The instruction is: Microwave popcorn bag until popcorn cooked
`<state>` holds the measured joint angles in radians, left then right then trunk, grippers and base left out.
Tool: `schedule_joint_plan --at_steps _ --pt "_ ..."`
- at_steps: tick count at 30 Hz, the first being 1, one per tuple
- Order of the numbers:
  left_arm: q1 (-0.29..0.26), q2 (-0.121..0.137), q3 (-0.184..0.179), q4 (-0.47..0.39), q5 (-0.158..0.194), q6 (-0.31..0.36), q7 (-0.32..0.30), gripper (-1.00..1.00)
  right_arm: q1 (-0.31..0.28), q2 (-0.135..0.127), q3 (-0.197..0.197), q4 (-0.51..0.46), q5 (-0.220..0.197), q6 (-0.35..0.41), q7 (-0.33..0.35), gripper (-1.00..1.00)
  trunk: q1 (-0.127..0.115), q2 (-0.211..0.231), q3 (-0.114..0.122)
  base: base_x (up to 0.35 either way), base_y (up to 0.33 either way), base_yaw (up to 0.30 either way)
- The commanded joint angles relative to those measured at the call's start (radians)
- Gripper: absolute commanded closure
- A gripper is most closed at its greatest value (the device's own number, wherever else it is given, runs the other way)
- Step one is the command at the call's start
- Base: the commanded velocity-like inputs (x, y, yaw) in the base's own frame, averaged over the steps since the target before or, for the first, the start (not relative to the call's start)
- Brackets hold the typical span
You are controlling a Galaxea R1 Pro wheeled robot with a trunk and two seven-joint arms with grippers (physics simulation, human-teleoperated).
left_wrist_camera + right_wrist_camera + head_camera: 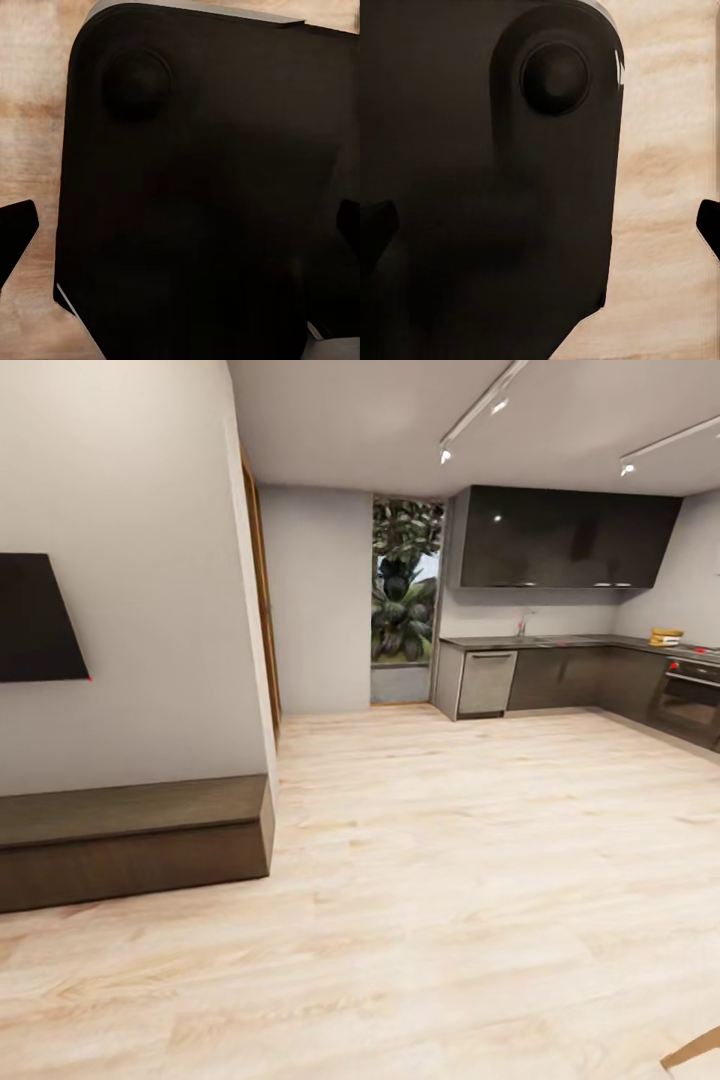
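The grey countertop [560,642] runs along the far right wall of the kitchen, over dark cabinet fronts, well away across the wooden floor. The popcorn bag, the popcorn and the microwave are out of view. My left gripper [184,232] hangs over my own black base, its dark fingertips [19,225] spread wide with nothing between them. My right gripper [540,225] is likewise open and holds nothing, with one fingertip [709,225] showing against the floor.
A low wooden bench [130,840] and a dark wall screen [35,620] stand at the left. Far ahead are a window [405,585], a dishwasher [487,682], a built-in oven [690,705] and a small yellow object [666,636] on the counter. Light wood floor [450,860] lies between.
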<state>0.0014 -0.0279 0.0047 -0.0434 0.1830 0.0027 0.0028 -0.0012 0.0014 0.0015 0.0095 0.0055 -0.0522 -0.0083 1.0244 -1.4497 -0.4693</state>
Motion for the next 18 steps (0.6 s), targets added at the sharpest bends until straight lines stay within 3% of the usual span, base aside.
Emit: schedule_joint_plan --at_steps 1,18 --pt "0.000 0.000 0.000 -0.001 0.007 0.000 0.000 -1.00 0.000 0.000 0.000 0.001 0.001 -0.005 -0.001 -1.00 0.001 0.000 -0.001 0.326 0.000 0.000" --pt "0.000 0.000 0.000 -0.001 0.007 -0.004 0.000 -1.00 0.000 0.001 0.000 0.001 0.000 -0.003 -0.002 -1.00 0.001 0.000 -0.001 0.326 0.000 0.000"
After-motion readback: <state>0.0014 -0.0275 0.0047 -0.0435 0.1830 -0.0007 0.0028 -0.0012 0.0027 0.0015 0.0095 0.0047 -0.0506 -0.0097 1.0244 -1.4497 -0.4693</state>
